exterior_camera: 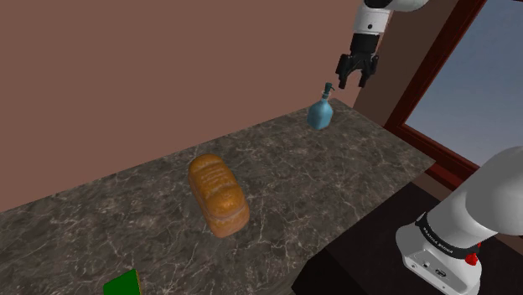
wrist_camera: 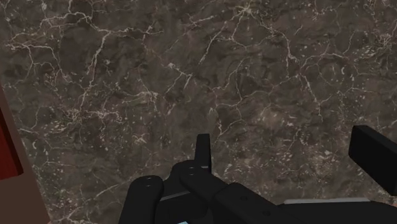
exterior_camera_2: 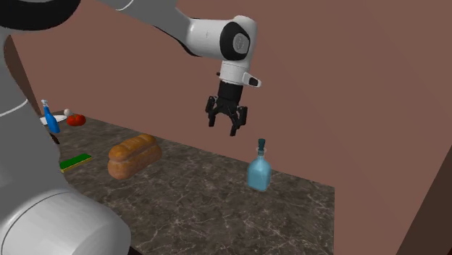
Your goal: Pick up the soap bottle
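A pale blue soap bottle (exterior_camera: 319,111) with a dark pump top stands upright near the far corner of the dark marble counter (exterior_camera: 151,201), close to the brown wall. In the second exterior view the bottle (exterior_camera_2: 259,172) stands at the counter's right part. My black gripper (exterior_camera: 354,82) hangs in the air above the bottle, a little to the shoulder view's right, fingers pointing down and open. From the second exterior view, the gripper (exterior_camera_2: 224,129) is up and left of the bottle, apart from it. In the wrist view the fingers (wrist_camera: 202,153) stand wide apart over bare marble.
A brown bread loaf (exterior_camera: 218,193) lies mid-counter. A green flat object (exterior_camera: 123,283) sits near the front edge. A red tomato (exterior_camera_2: 76,119) and a blue bottle (exterior_camera_2: 49,117) stand far off. A dark red window frame (exterior_camera: 436,92) rises beside the counter's end.
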You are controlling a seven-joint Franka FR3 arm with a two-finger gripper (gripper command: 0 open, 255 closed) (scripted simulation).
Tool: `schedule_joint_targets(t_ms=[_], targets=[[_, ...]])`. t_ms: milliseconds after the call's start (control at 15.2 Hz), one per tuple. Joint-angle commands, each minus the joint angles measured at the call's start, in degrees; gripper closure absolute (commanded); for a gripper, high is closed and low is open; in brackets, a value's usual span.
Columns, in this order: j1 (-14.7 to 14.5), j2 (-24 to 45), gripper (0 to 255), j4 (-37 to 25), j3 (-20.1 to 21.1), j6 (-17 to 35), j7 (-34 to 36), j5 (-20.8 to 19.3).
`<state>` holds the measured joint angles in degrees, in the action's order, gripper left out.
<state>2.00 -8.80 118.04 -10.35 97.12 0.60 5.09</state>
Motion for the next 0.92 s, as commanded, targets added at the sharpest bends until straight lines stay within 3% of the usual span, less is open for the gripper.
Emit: schedule_joint_targets(t_ms=[0, 462, 858], targets=[[0.44, 4.87, 0, -3.55, -0.87, 0.61, -1.14, 0.87], [3.03, 21.73, 0, -18.47, -2.83, -0.2, -4.6, 4.74], [6.77, 37.33, 0, -35.59, -3.12, -4.04, -6.22, 8.3]])
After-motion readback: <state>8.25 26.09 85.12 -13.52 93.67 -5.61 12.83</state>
